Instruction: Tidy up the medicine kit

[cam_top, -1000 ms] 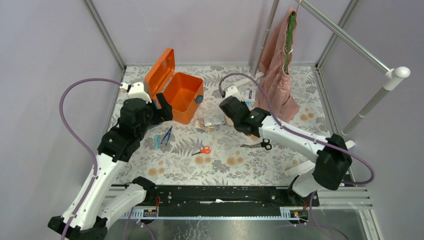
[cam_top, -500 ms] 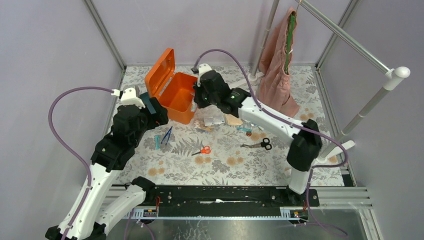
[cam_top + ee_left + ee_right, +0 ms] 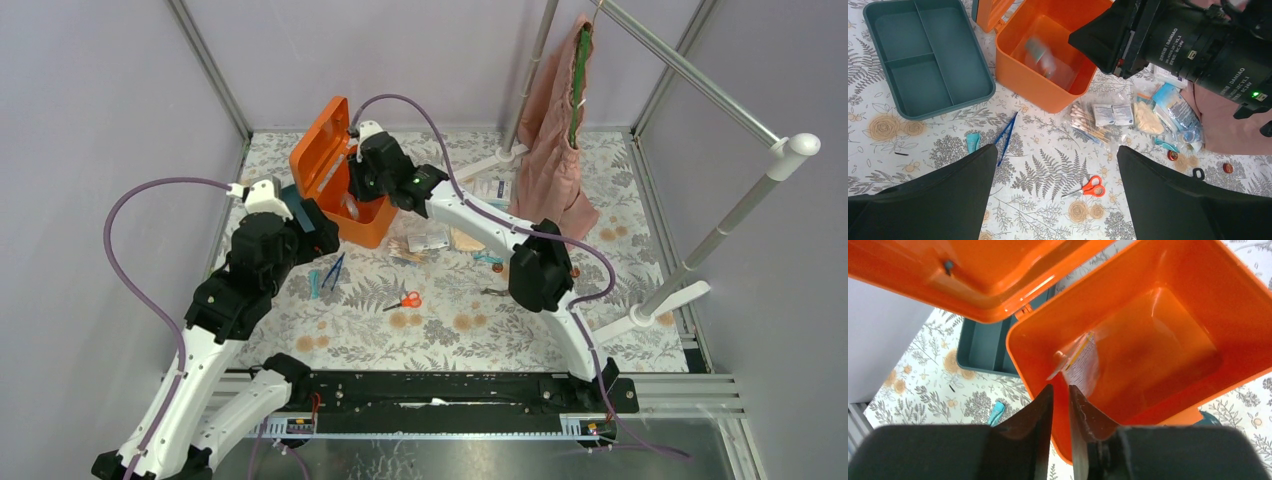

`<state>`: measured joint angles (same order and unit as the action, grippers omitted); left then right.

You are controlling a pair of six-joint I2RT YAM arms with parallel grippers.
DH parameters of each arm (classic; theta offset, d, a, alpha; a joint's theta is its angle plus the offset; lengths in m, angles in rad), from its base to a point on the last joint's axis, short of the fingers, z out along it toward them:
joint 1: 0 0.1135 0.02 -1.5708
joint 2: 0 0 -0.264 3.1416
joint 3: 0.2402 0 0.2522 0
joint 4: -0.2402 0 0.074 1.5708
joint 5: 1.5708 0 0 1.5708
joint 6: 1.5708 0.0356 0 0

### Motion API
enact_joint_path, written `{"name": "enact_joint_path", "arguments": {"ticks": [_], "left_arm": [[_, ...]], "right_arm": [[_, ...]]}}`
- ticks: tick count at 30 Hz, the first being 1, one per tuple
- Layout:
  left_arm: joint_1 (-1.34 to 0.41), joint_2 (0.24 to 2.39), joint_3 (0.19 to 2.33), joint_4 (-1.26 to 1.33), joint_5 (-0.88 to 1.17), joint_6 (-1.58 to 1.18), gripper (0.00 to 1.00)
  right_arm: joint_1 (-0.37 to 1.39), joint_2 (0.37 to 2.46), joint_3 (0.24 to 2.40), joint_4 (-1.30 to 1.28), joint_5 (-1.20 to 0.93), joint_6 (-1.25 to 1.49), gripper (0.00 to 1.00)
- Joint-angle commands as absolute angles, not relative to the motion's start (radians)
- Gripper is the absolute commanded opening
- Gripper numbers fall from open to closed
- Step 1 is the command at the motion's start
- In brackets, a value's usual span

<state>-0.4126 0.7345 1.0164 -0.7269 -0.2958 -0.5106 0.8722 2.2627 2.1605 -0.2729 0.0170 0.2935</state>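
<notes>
Right wrist view: the right claw (image 3: 1060,390), having swung over from the right-hand pile, is now hanging above the open medicine kit (image 3: 1148,340) at the far left of the surface (image 3: 450,340). It is parting narrowly and releasing a clear packet (image 3: 1079,365) inside. The left claw (image 3: 1057,150) is hovering nearby, released; more supplies (image 3: 1108,115) are lying outside.

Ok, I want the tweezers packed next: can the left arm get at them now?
Probably yes: the tweezers lie uncovered under the left arm, its jaws open, and the right arm is over the orange box.
</notes>
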Motion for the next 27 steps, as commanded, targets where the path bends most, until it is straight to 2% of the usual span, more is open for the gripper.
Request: {"name": "enact_joint_path", "arguments": {"ticks": [1,4,9,21,27], "left_arm": [[-0.416,0.726,1.010,-0.749,-0.309,-0.521,0.99],[-0.416,0.729,1.006,-0.750,-0.313,-0.519,0.99],[-0.416,0.748,1.002,-0.746,-0.317,-0.516,0.99],[-0.416,0.792,0.999,-0.691,-0.300,-0.500,0.99],[-0.416,0.810,0.991,-0.674,-0.274,-0.501,0.99]], "right_arm": [[0.866,2.231,2.211,-0.280,0.019,0.275,0.28],[0.854,2.170,2.153,-0.259,0.020,0.272,0.36],[0.820,2.018,1.996,-0.248,0.017,0.246,0.43],[0.579,1.561,1.314,-0.252,0.080,0.314,0.54],[0.548,1.524,1.219,-0.397,0.203,0.302,0.59]]}}
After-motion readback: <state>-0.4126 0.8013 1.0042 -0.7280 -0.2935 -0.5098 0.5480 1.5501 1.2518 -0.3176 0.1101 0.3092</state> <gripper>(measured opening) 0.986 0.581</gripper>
